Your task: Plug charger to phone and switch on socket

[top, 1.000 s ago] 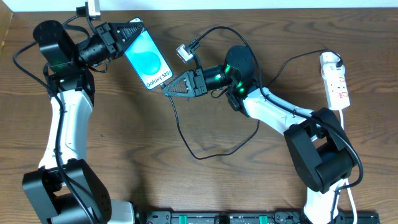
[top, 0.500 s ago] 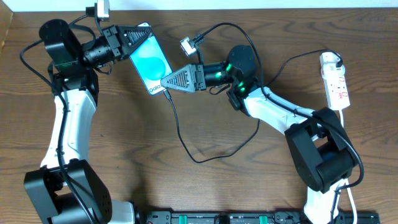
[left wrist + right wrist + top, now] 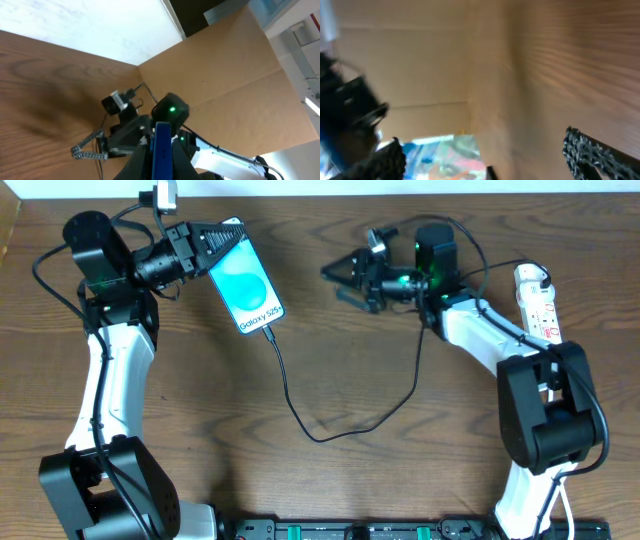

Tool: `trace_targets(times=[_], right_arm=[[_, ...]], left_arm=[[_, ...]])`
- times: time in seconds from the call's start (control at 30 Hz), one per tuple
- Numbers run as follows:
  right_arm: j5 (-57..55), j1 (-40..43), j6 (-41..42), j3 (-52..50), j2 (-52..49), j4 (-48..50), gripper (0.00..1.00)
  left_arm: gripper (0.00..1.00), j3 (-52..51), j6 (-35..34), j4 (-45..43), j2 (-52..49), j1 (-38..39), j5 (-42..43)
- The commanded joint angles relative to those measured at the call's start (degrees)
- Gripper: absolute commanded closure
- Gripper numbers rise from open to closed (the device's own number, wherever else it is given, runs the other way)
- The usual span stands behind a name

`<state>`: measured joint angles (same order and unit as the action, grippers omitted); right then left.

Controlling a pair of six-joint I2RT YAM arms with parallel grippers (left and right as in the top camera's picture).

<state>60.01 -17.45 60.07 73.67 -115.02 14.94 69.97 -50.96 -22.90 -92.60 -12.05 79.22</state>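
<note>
Phone (image 3: pixel 245 285) upper left, clamped in left gripper (image 3: pixel 228 232); charger (image 3: pixel 287 387) tip seemingly seated in lower edge. Right gripper (image 3: pixel 335 277) spread wide, empty, upper centre. Next: reach socket (image 3: pixel 540 310) right edge, press switch.

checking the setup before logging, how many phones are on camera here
1. The phone is at the upper left of the overhead view, held by the left gripper, with the charger cable reaching its lower end. None seems hidden.
</note>
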Motion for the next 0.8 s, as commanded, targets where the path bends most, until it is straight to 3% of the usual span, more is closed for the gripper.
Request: trace_targets(times=[0.0, 0.1, 0.17, 0.37, 0.77], right_arm=[[-12.59, 1.53, -12.33, 0.35, -0.15, -13.62, 0.01], [-21.03, 2.23, -14.86, 0.35, -0.15, -22.32, 0.01], [-28.7, 3.3, -15.58, 0.35, -0.15, -29.33, 0.01], [-39.1, 5.46, -15.61, 0.35, -0.15, -38.64, 0.01], [-46.42, 10.88, -19.02, 0.35, -0.15, -48.24, 0.02]], left_arm=[[0.93, 0.37, 0.17, 0.72, 0.11, 0.07, 0.46], [0.93, 0.37, 2.16, 3.93, 0.11, 0.26, -1.05], [0.93, 0.37, 6.99, 8.59, 0.02, 0.7, -2.6], [0.92, 0.37, 11.82, 13.68, -2.25, 2.91, -3.85], [0.93, 0.37, 12.94, 13.66, -10.93, 7.63, -4.48]])
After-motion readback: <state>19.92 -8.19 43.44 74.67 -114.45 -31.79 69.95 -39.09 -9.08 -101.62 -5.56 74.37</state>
